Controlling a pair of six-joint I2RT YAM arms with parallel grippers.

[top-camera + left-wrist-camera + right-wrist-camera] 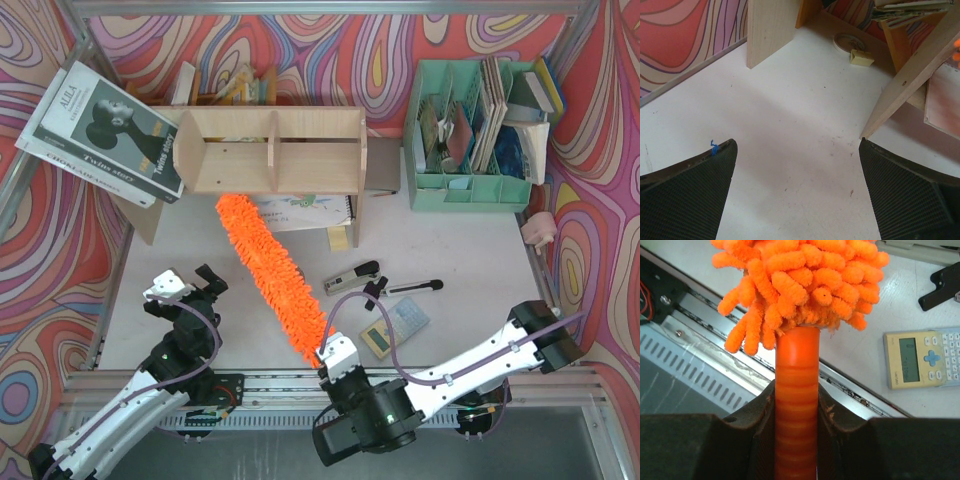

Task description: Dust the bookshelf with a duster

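**Duster gripped by its handle, head angled toward the shelf**

Top view: the right hand (pixel 325 352) is closed on the stick end of the long bright orange fluffy microfiber duster (pixel 268 270). Its shaggy head runs ahead and to the left of that hand. The far tip reaches the lower front edge of the wide light plywood bookshelf (pixel 270 150), though I cannot tell whether it touches. Gripping so far back probably gives the most reach into the shelf. The left hand (pixel 190 285) hovers spread wide and empty over the white tabletop (pixel 470 250), left of the duster, seemingly parked out of its sweep. Beyond the left hand leans a black-and-white paperback book (pixel 105 130) whose cover reads "ALILA" and "Twins story". Its spine lettering is too small to read. A cream pocket calculator (pixel 395 325) lies just right of the right hand.

Left wrist view: both fingers stand far apart with only bare tabletop between them. The bookshelf's side panel rises ahead and to the right.

Right wrist view: the fingers clamp the ribbed orange handle just below the chenille head, centred between them, which should keep the duster from twisting. On the calculator, ahead and to the right, no brand is legible.
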